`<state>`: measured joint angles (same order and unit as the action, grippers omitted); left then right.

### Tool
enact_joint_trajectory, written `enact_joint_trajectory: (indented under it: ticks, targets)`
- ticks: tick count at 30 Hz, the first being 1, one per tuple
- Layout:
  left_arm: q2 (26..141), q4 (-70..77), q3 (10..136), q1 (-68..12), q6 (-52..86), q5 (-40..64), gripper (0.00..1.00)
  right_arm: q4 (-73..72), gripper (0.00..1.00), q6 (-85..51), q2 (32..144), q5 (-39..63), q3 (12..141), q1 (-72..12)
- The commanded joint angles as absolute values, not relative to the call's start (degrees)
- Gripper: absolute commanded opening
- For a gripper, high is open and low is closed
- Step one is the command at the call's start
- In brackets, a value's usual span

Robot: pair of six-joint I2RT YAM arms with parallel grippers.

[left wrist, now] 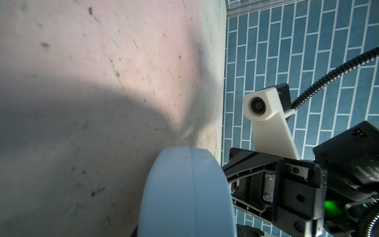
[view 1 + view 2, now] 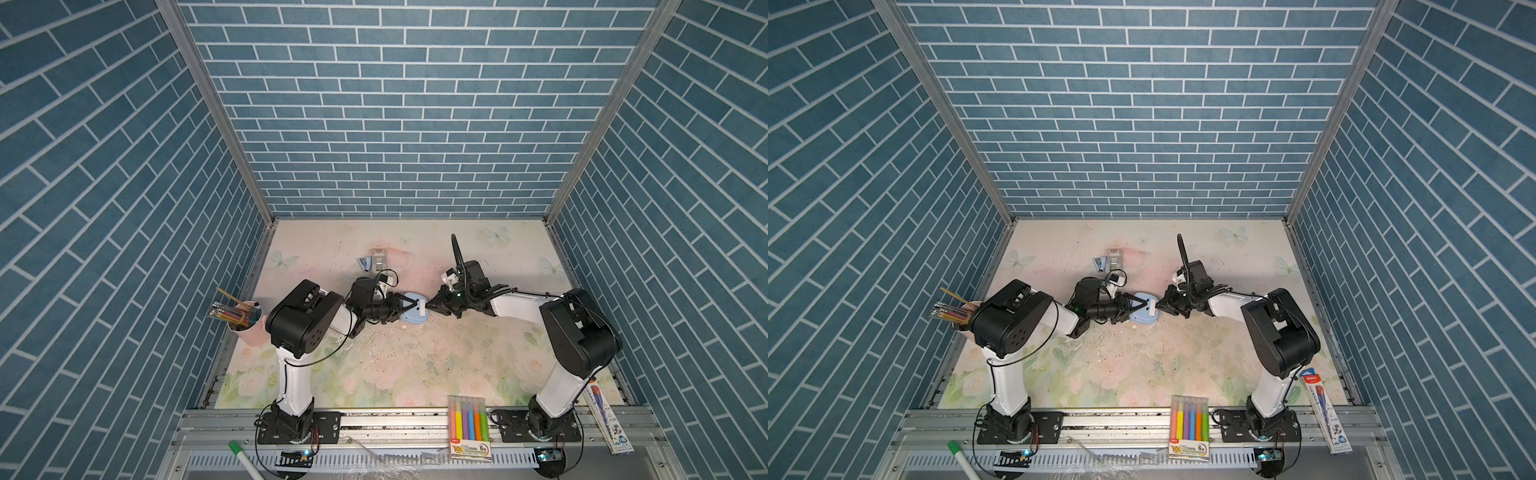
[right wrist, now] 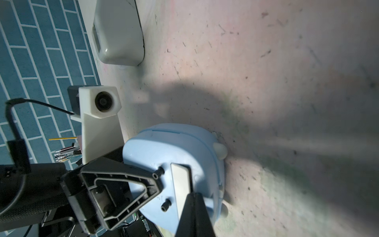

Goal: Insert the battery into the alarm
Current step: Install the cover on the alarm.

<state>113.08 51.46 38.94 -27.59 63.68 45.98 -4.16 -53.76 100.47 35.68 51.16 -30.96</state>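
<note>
The alarm (image 2: 411,320) (image 2: 1140,320) is a light-blue clock held roughly flat mid-table, with its back (image 3: 180,147) facing up. My left gripper (image 2: 415,311) (image 2: 1145,311) holds the alarm; one of its black fingers (image 3: 123,184) lies across the back. In the left wrist view the alarm's rim (image 1: 188,195) fills the foreground. My right gripper (image 2: 428,308) (image 2: 1158,307) (image 3: 194,197) is shut, its tips touching a pale rectangular panel (image 3: 180,178) on the alarm's back. The battery is hidden.
A grey boxy device (image 2: 379,259) (image 3: 119,32) and a small blue stapler (image 2: 365,263) lie behind the alarm. A pink cup of pencils (image 2: 245,324) stands at the left wall. A marker pack (image 2: 468,428) and a pen box (image 2: 609,415) rest on the front rail.
</note>
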Motion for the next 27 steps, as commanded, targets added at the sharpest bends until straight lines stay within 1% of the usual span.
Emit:
enact_joint_trajectory:
  ticks: [1, 7, 9, 14, 20, 27]
  targets:
    - [115.3, 47.7, 37.7, -28.4, 62.6, 45.8, 0.02, -6.8, 0.0, -54.8, 101.8, 36.7, 53.2, -32.5]
    - [115.4, 47.9, 37.6, -28.4, 62.6, 45.8, 0.02, -5.7, 0.0, -54.6, 102.2, 35.9, 53.5, -33.1]
    - [115.4, 47.9, 37.7, -28.4, 62.6, 45.8, 0.02, -4.0, 0.02, -54.0, 102.5, 35.1, 54.3, -33.5]
    - [115.3, 47.9, 37.6, -28.4, 62.6, 45.7, 0.02, -2.8, 0.03, -53.9, 103.4, 33.7, 54.6, -34.0]
    - [115.3, 47.9, 37.6, -28.4, 62.6, 45.8, 0.02, -2.0, 0.13, -53.2, 104.1, 32.7, 54.7, -35.0]
    - [115.2, 47.9, 37.6, -28.4, 62.6, 45.8, 0.02, 2.1, 0.18, -51.2, 104.4, 30.7, 56.3, -35.7]
